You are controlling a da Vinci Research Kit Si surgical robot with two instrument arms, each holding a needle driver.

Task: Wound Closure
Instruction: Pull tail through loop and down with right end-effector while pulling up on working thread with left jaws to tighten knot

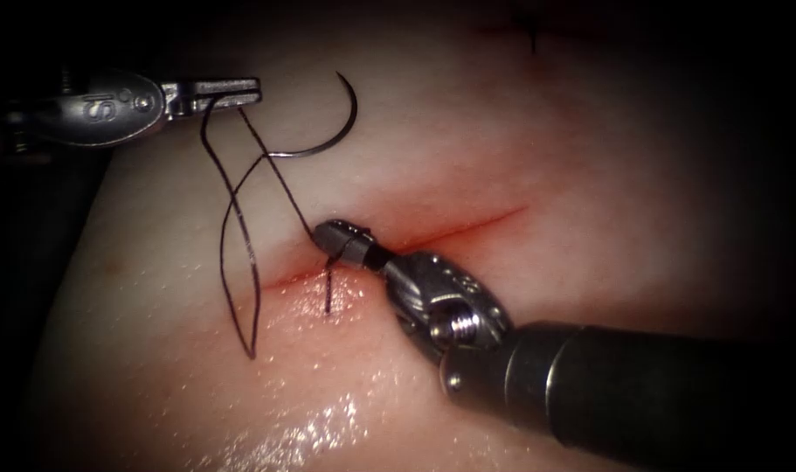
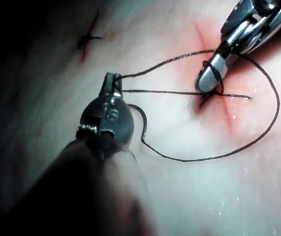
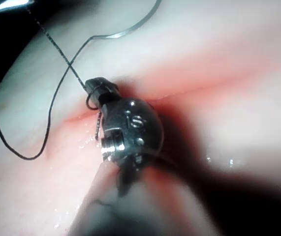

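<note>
My left tool (image 1: 240, 90) is clamped on the thread (image 1: 231, 218). My right tool (image 1: 338, 238) sits on the cut (image 1: 467, 225) with thread wrapped round its jaws, which look together. The needle (image 1: 341, 122) lies free on the tissue (image 1: 590, 157) just right of the left jaws, not in it. I judge even, gentle tension matters here. What the right jaws grip, I can't make out.
</note>
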